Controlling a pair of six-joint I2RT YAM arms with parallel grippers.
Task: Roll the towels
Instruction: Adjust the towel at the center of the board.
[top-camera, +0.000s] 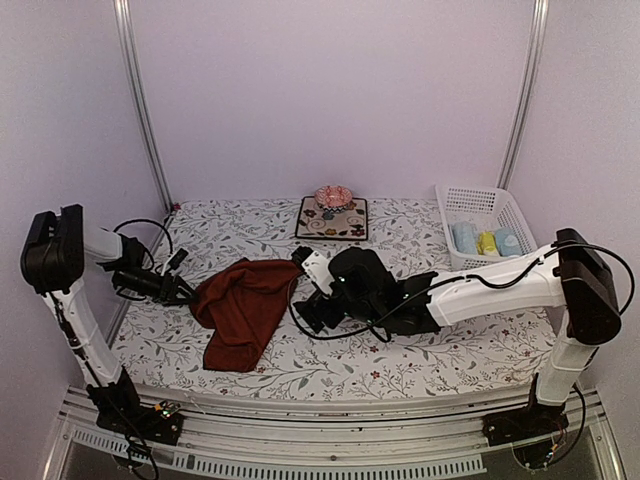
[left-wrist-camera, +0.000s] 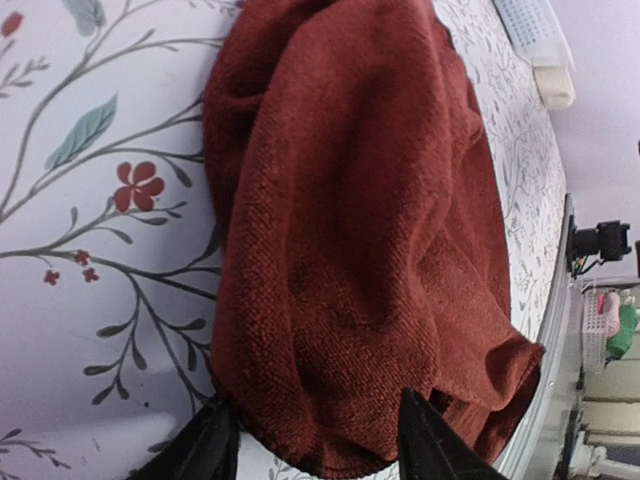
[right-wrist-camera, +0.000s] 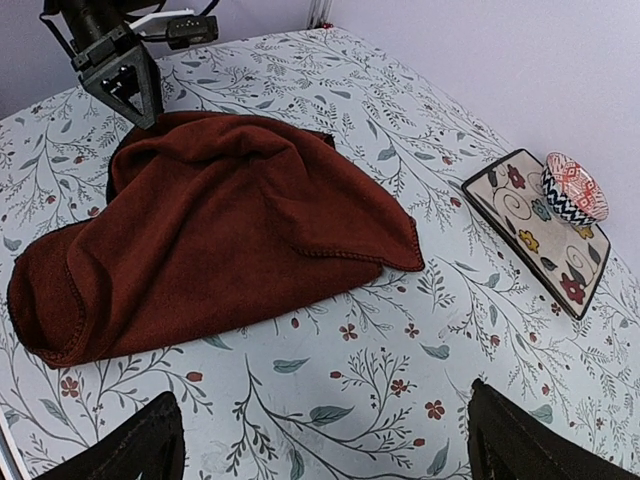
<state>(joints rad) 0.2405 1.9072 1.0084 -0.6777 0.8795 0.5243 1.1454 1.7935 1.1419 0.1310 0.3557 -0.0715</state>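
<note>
My left claw straddles the dark red towel at its edge, pinch unconfirmed, likely to start rolling; right claw gapes empty beside it.

A robot test booth in a lab. Plain pale lilac wall panels close it in, framed by bare aluminium posts at 11 o'clock and 1 o'clock. Two white-and-black arms are bolted to a slotted aluminium rail at 6 o'clock. The white floral table covering carries staged household props: a dark red cloth towel, a white plastic basket at 2 o'clock and a square dark-rimmed cream floral mat at 12. The blur past the table edge may be storage shelving.
</note>
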